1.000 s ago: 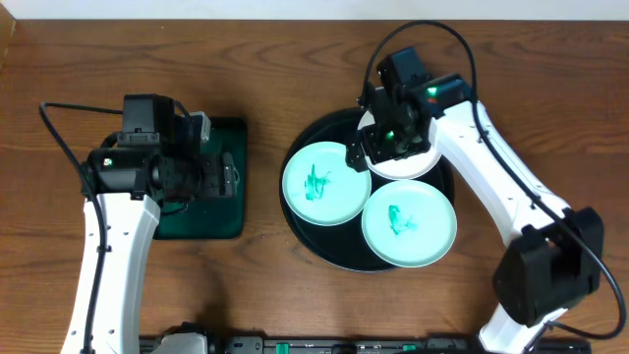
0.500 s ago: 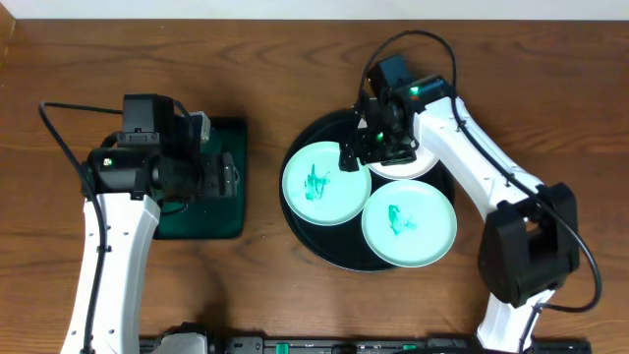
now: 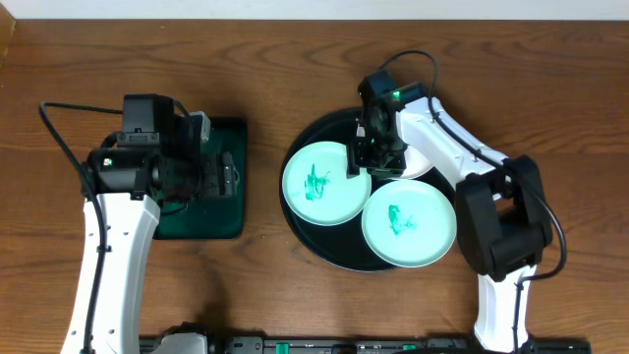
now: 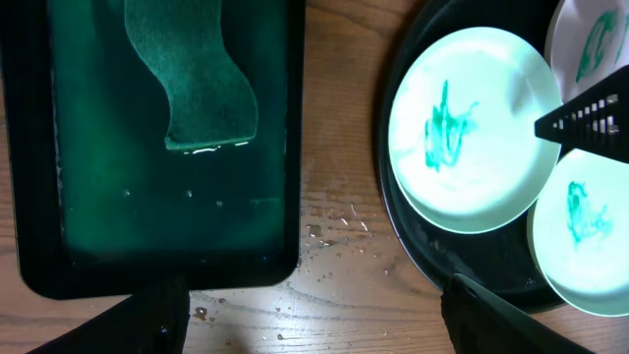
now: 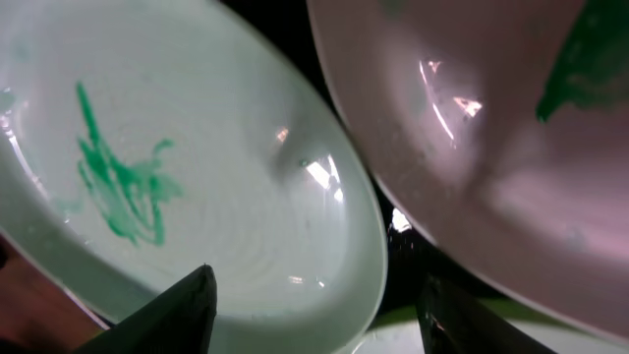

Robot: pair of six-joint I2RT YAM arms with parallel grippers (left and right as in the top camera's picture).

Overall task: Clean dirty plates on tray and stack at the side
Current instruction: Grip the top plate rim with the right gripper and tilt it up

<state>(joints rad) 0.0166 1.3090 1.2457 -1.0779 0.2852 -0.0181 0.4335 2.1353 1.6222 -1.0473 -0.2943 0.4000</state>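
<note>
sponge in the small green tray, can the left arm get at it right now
Probably yes: the left gripper hangs open above the green tray, and the sponge lies uncovered in it with nothing across the way.

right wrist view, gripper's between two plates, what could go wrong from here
The right gripper is open over the crowded rims of the white plate and the adjacent mint plate; closing could catch both or shove one. Both look glossy, so a pinched rim may slip. The white plate's green smear is unwiped and could rub onto the jaws.
</note>
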